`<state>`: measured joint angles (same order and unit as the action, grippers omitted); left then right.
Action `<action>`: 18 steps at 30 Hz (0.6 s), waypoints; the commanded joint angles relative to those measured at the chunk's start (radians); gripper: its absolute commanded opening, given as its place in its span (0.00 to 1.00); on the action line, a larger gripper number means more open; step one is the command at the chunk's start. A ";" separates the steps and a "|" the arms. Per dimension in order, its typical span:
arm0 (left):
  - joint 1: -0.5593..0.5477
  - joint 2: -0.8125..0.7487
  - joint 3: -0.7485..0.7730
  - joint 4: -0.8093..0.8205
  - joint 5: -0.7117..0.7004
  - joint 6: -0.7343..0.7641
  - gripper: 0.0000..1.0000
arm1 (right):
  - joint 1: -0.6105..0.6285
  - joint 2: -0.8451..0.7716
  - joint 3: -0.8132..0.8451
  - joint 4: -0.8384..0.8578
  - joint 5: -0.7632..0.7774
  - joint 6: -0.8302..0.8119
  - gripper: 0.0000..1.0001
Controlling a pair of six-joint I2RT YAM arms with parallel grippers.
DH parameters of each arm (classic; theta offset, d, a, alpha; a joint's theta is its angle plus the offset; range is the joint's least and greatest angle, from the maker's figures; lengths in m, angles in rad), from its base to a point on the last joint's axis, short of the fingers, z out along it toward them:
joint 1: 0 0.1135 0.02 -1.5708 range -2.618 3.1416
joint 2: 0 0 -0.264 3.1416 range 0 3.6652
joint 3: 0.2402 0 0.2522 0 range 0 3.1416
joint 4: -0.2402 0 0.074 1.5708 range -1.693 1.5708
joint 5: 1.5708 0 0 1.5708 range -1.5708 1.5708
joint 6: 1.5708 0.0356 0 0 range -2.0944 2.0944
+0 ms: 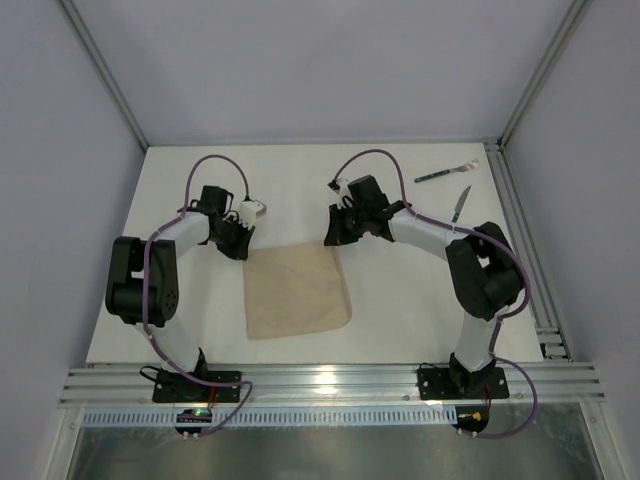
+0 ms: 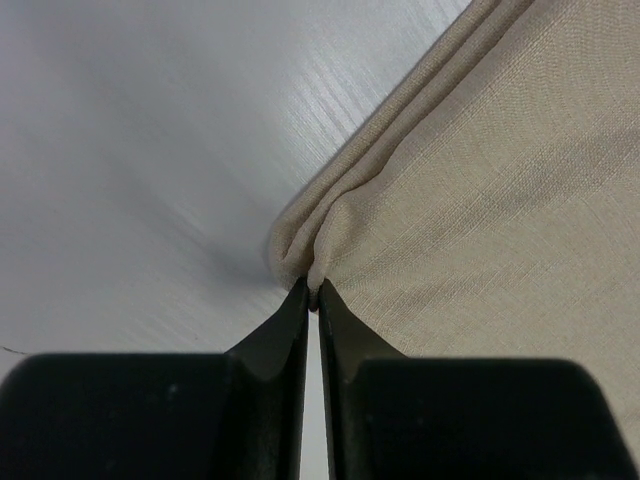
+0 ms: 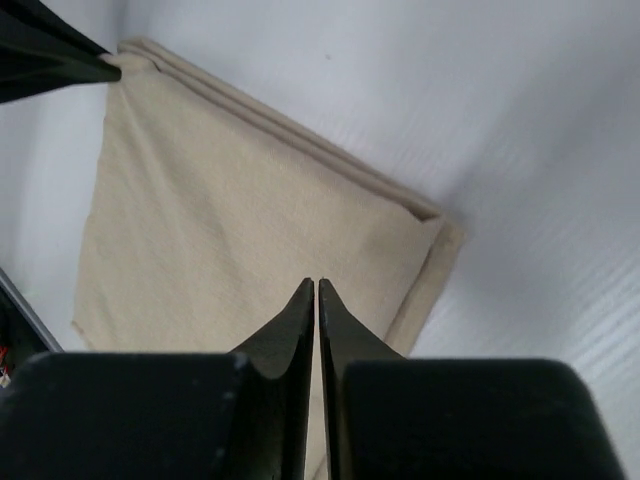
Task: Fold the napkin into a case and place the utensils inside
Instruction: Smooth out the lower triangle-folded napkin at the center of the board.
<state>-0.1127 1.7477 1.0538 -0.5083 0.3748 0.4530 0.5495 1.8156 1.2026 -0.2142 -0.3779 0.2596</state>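
The beige napkin (image 1: 297, 292) lies folded into a rough square in the middle of the table, with layered edges along its far side. My left gripper (image 1: 243, 245) is shut on its far left corner; in the left wrist view the jaws (image 2: 314, 295) pinch the bunched corner of the napkin (image 2: 480, 200). My right gripper (image 1: 335, 238) is shut and empty over the napkin's far right part; its tips (image 3: 316, 283) stand above the napkin (image 3: 230, 220). The fork (image 1: 447, 173) and knife (image 1: 460, 204), both with dark green handles, lie at the far right.
The white table top (image 1: 200, 320) has a metal frame rail (image 1: 520, 240) along its right side and another along the near edge. The left gripper's fingers (image 3: 60, 55) show at the top left of the right wrist view.
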 commanded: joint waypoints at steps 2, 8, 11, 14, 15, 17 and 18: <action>-0.002 -0.013 0.035 0.017 0.004 0.000 0.09 | 0.001 0.117 0.098 0.099 -0.081 0.076 0.06; -0.004 -0.008 0.043 0.019 -0.007 -0.005 0.14 | -0.025 0.246 0.192 0.088 -0.059 0.141 0.04; -0.002 -0.007 0.048 0.025 -0.011 -0.010 0.15 | -0.042 0.271 0.187 0.087 -0.050 0.164 0.04; -0.002 -0.002 0.055 0.034 -0.022 -0.020 0.17 | -0.060 0.269 0.158 0.111 -0.038 0.188 0.04; -0.004 0.001 0.064 0.034 -0.024 -0.025 0.19 | -0.065 0.268 0.137 0.137 -0.038 0.199 0.04; -0.002 0.009 0.075 0.030 -0.030 -0.031 0.23 | -0.082 0.254 0.118 0.162 -0.036 0.220 0.04; -0.002 0.009 0.083 0.028 -0.031 -0.033 0.29 | -0.085 0.252 0.111 0.174 -0.038 0.225 0.04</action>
<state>-0.1139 1.7515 1.0889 -0.5060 0.3576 0.4416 0.4873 2.0949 1.3403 -0.0990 -0.4366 0.4416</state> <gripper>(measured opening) 0.233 0.038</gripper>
